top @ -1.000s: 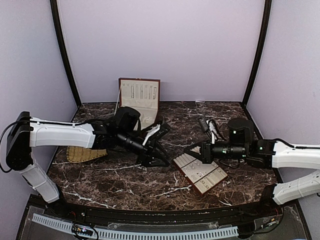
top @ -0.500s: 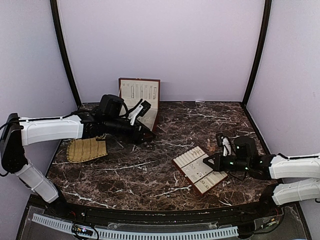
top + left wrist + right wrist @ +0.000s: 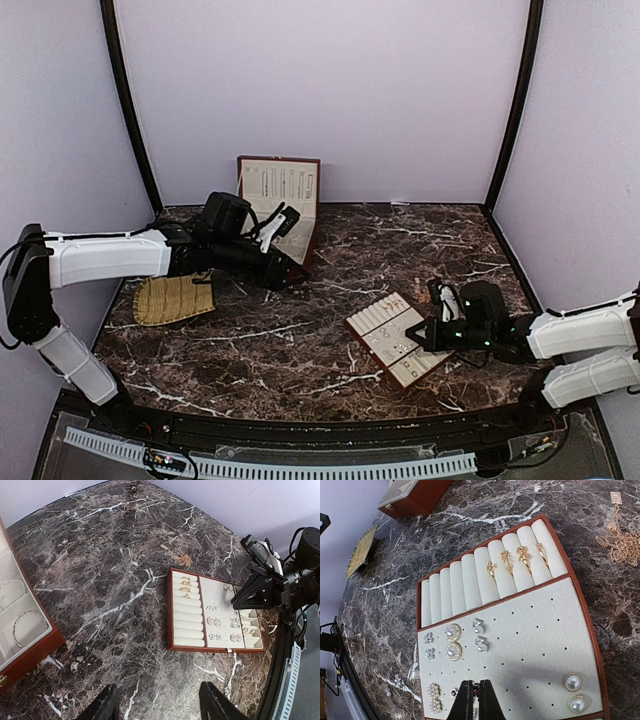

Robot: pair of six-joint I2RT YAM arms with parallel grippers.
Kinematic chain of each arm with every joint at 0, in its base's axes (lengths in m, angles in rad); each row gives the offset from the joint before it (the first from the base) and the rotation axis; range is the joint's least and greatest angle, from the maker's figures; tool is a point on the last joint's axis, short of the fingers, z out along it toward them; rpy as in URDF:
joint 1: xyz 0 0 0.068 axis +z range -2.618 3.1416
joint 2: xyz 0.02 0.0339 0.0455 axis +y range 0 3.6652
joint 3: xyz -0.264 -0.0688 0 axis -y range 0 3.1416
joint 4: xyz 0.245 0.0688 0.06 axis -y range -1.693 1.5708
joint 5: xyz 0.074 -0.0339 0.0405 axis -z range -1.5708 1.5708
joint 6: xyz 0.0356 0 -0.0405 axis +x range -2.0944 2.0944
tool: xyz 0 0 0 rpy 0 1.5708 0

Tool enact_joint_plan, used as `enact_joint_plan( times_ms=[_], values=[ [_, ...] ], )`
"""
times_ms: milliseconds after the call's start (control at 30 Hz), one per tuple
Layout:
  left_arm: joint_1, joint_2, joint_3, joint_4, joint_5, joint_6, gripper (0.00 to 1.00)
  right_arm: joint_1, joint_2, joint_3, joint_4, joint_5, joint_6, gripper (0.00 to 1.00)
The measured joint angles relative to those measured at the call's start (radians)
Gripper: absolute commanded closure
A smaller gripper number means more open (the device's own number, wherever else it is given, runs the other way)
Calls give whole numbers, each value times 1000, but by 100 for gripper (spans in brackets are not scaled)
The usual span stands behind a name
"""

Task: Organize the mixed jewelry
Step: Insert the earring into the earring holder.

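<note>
The cream slotted tray (image 3: 372, 318) lies right of centre. In the right wrist view its rolls hold several gold rings (image 3: 516, 558) and its pad holds pearl and silvery studs (image 3: 452, 641). My right gripper (image 3: 476, 698) hangs low over the pad's near edge, shut on a tiny dark stud; from above it (image 3: 413, 335) is at the tray's right side. A loose silvery stud (image 3: 396, 681) lies on the table beside the tray. My left gripper (image 3: 160, 707) is open and empty above bare marble, next to the red-brown box (image 3: 30, 655), which holds two thin bangles (image 3: 27, 626).
A gold chain (image 3: 620, 545) lies on the marble beyond the tray and also shows in the left wrist view (image 3: 183, 558). The open box (image 3: 280, 195) stands at the back. A woven straw mat (image 3: 175, 298) lies at the left.
My left arm has pulled back from the table's centre to the box. My right arm has drawn back and dropped low at the tray's right side.
</note>
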Motion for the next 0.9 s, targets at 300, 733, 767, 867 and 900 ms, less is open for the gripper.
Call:
enact_joint_plan(
  times_ms=[300,733,767,867,900],
  values=[
    [0,7,10,-6,0,0,43,0,46,-11,42,-2,0,100],
    [0,12,11,-6,1,0,43,0,58,-19,69,-24,0,100],
    [0,13,11,-6,1,0,43,0,58,-20,69,-26,0,100],
    [0,18,11,-6,2,0,43,0,60,-22,71,-27,0,100],
    [0,19,11,-7,2,0,43,0,61,-23,72,-28,0,100]
  ],
)
